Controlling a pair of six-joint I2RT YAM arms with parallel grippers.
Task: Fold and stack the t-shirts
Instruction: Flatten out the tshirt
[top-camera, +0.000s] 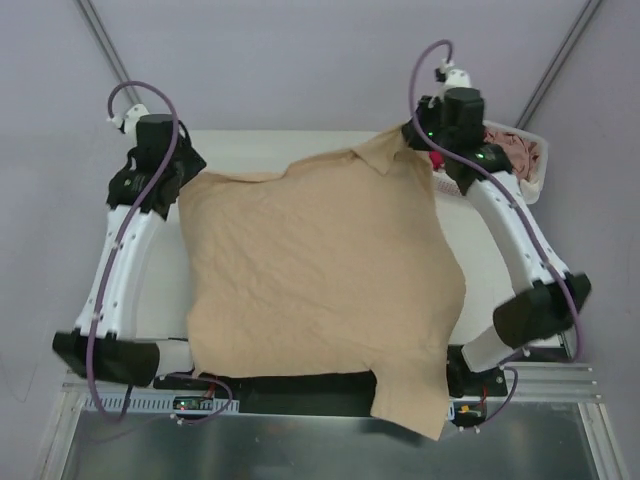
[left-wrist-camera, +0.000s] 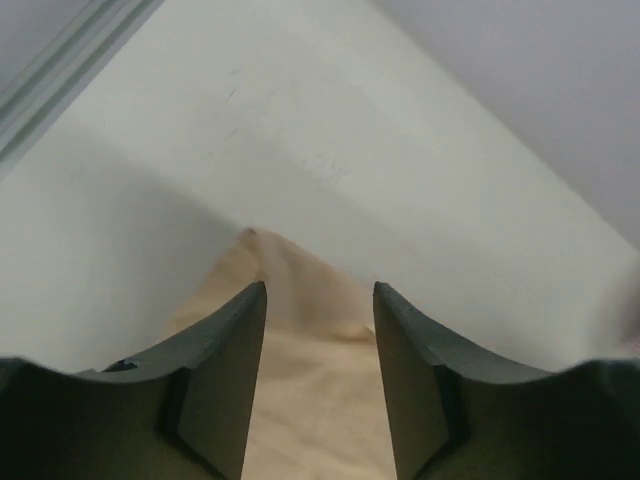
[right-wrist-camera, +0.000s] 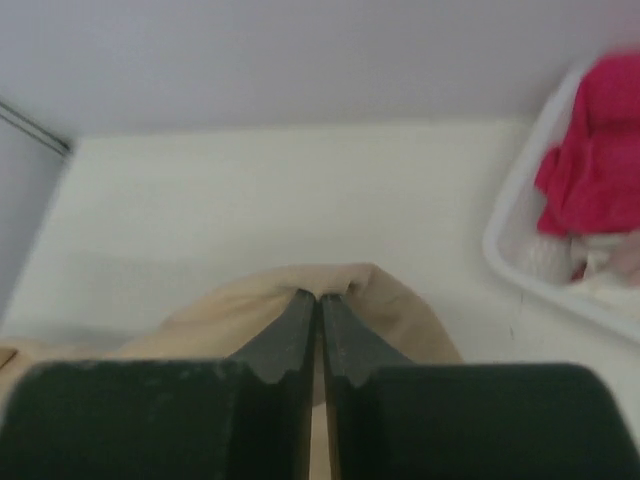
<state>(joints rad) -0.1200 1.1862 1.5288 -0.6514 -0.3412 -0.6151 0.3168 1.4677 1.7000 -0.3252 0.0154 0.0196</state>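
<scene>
The large tan-beige t-shirt (top-camera: 320, 260) lies spread over the table, with one part hanging over the near edge. My right gripper (top-camera: 418, 135) is shut on its far right corner, and the pinched cloth bunches at the closed tips in the right wrist view (right-wrist-camera: 320, 297). My left gripper (top-camera: 183, 172) is at the shirt's far left corner. In the left wrist view it (left-wrist-camera: 320, 290) is open, with the tan corner (left-wrist-camera: 300, 340) lying between and below the fingers (left-wrist-camera: 225, 370). A bright red-pink shirt (right-wrist-camera: 590, 150) and a dusty pink one (right-wrist-camera: 548, 258) sit in the basket.
The white plastic basket (top-camera: 537, 160) stands at the far right of the table, next to my right arm; its rim (right-wrist-camera: 505, 235) shows in the right wrist view. A dusty pink cloth (top-camera: 515, 150) lies inside it. Bare white table (left-wrist-camera: 300, 130) lies beyond the shirt.
</scene>
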